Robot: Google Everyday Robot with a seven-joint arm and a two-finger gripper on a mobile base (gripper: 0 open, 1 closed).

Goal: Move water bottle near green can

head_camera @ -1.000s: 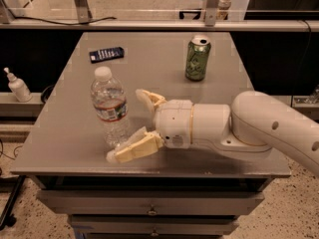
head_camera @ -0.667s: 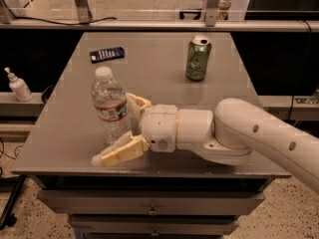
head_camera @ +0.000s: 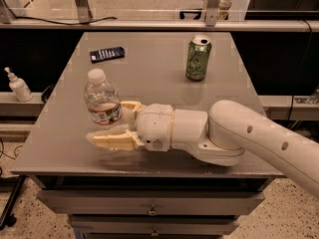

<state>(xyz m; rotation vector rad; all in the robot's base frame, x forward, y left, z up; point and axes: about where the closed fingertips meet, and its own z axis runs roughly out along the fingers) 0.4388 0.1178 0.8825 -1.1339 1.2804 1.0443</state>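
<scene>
1. The step in hand is the grasp. The cream-coloured two-finger pincer (head_camera: 108,122), at the end of a thick white arm reaching in from the right of the camera view, sits low over the grey flat surface (head_camera: 164,83) at its near left part.
2. The pincer is about half open and closing. One finger lies in front of the base of the water bottle (head_camera: 102,98), a clear ribbed plastic bottle with a white screw cap and a white, red and dark label band. The other finger is behind it, so the bottle stands upright between them. It does not look clamped, and I cannot tell whether either finger touches it.
3. The green can (head_camera: 198,58), a short drink can with pale markings and a silver top, stands upright toward the far right of the surface, well apart from the bottle.
4. The move now, as I judge it, is to close squarely on the lower body without tipping the tall, light bottle. The bottle then has to be carried across and set down just beside the can without knocking it.
5. Counted:
   - one water bottle
   - one green can
   - one dark flat rectangular object (head_camera: 107,54), lying at the far left of the surface
   - one small white pump bottle (head_camera: 19,86), on a ledge off the surface to the left
   - one pincer
</scene>
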